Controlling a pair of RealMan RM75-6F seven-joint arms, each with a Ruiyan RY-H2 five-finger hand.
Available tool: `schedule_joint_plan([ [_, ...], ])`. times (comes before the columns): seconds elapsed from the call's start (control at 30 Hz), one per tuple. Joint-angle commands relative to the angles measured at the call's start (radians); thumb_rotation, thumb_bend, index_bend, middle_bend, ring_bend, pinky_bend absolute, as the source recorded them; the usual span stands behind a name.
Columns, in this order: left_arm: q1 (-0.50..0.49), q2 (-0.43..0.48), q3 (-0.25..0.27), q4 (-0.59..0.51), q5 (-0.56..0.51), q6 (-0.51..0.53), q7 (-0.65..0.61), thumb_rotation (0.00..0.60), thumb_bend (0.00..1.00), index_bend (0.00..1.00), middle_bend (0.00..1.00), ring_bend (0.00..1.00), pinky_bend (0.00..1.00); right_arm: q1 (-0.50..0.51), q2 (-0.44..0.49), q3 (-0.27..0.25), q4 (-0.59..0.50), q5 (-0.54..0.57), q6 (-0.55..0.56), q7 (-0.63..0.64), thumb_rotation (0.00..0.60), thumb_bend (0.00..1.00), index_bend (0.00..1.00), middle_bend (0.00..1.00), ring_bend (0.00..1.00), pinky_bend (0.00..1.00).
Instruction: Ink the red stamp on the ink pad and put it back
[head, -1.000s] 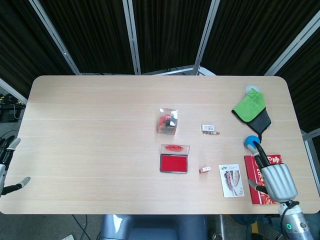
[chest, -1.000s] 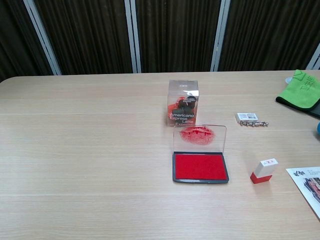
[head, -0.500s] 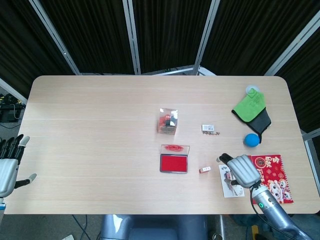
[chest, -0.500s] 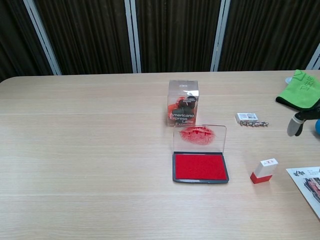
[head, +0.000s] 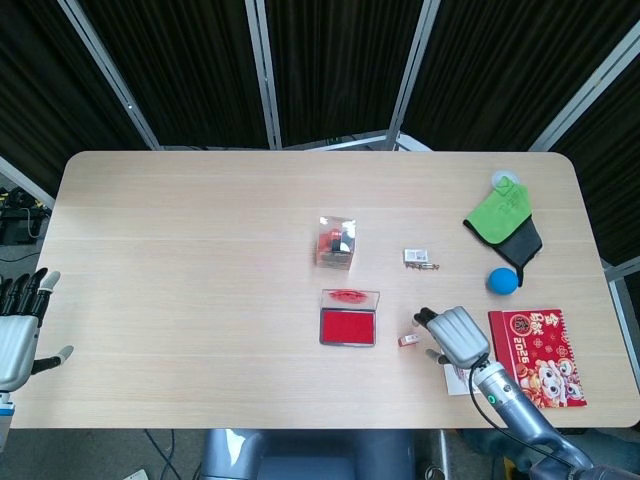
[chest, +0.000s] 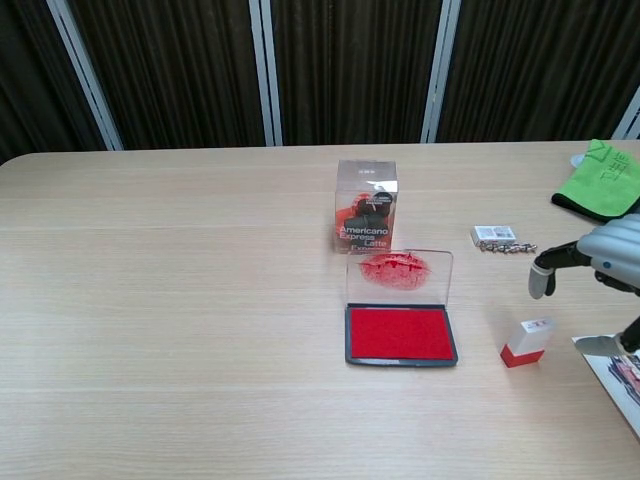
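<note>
The red stamp (head: 408, 340) (chest: 527, 341), white on top with a red base, stands on the table just right of the ink pad. The ink pad (head: 348, 326) (chest: 400, 333) lies open, its clear lid propped up behind the red inked face. My right hand (head: 455, 336) (chest: 598, 262) hovers right beside and slightly above the stamp, fingers spread and pointing toward it, holding nothing. My left hand (head: 17, 330) hangs off the table's left edge, fingers apart and empty; the chest view does not show it.
A clear box with a coffee label (head: 336, 242) (chest: 366, 206) stands behind the pad. A small card and chain (head: 419, 259) (chest: 500, 238), a blue ball (head: 503, 280), a green cloth (head: 505, 219), a red booklet (head: 535, 358) and a printed card (chest: 620, 372) lie to the right.
My right hand has swept left from over the red booklet to just beside the stamp. The left hand sank a little at the table's left edge.
</note>
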Motion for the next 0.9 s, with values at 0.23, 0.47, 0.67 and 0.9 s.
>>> schedule_joint_plan([
  [0.23, -0.001, 0.001, 0.001, 0.001, -0.004, 0.002, -0.005, 0.6, 0.0, 0.0, 0.0, 0.0, 0.0, 0.028, -0.033, -0.001, 0.003, 0.047, -0.054, -0.06, 0.6, 0.2, 0.37, 0.39, 0.97, 1.0],
  [0.47, -0.003, 0.003, 0.003, 0.0, -0.008, -0.003, -0.005, 0.6, 0.0, 0.0, 0.0, 0.0, 0.0, 0.039, -0.053, 0.002, 0.012, 0.066, -0.059, -0.075, 0.6, 0.22, 0.4, 0.43, 0.97, 1.0],
  [0.67, -0.003, 0.0, 0.003, 0.0, -0.009, 0.002, 0.001, 0.6, 0.0, 0.0, 0.0, 0.0, 0.0, 0.049, -0.07, -0.004, 0.033, 0.071, -0.057, -0.077, 0.6, 0.26, 0.42, 0.44, 0.97, 1.0],
  [0.9, -0.003, -0.003, 0.005, 0.001, -0.009, 0.005, 0.005, 0.6, 0.0, 0.0, 0.0, 0.0, 0.0, 0.061, -0.081, -0.009, 0.036, 0.078, -0.059, -0.075, 0.6, 0.29, 0.44, 0.46, 0.97, 1.0],
])
